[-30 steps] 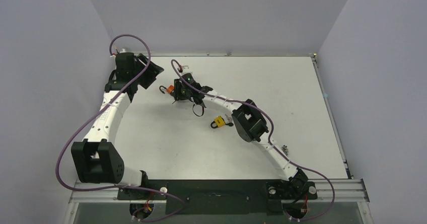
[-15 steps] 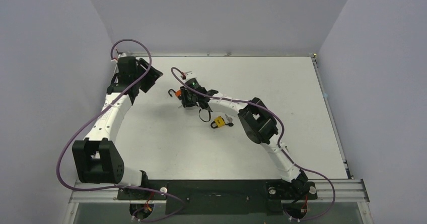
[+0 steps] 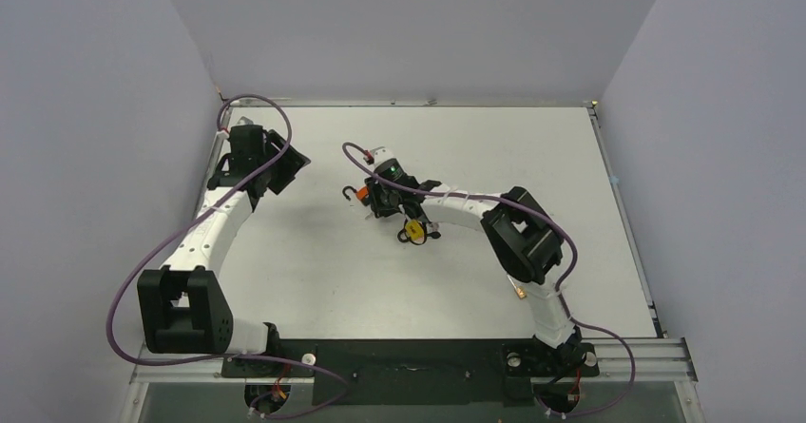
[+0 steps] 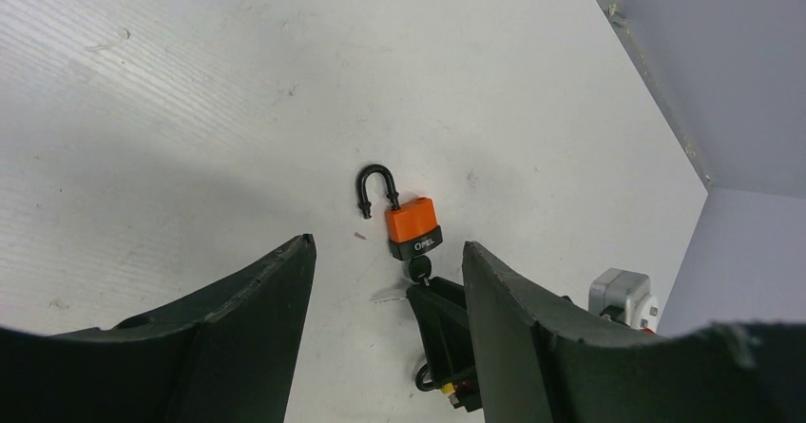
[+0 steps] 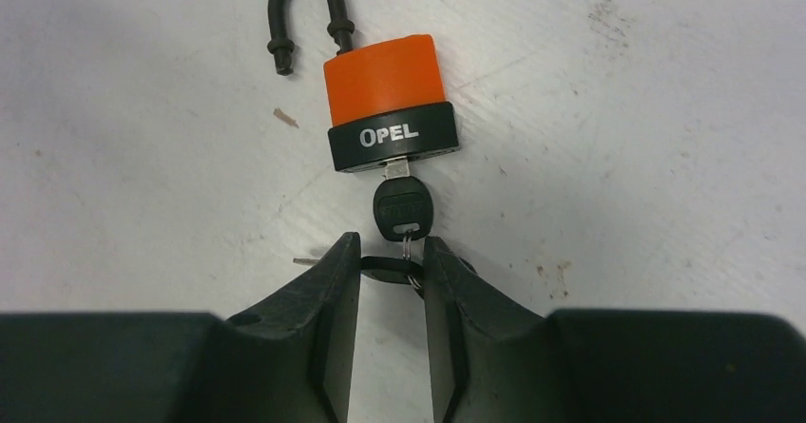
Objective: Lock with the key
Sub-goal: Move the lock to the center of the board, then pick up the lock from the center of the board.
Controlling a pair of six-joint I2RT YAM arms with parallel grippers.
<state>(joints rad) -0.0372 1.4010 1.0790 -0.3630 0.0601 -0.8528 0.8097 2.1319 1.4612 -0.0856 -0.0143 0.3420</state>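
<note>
An orange padlock with a black base lies flat on the white table, its black shackle standing open. A black-headed key sits in its keyhole, with a ring and a second key trailing behind. My right gripper is just behind the key head, its fingers narrowly apart astride the ring, table showing between them. In the top view the padlock lies mid-table at the right gripper. My left gripper hovers open to the left; its wrist view shows the padlock ahead.
A yellow padlock lies just right of and nearer than the orange one, close under the right arm's wrist. A small brass-coloured item rests near the right arm's elbow. Grey walls close in the table on three sides.
The orange padlock and the right gripper have shifted right and nearer, toward the yellow padlock. The right jaws have narrowed. The left arm has come down slightly.
</note>
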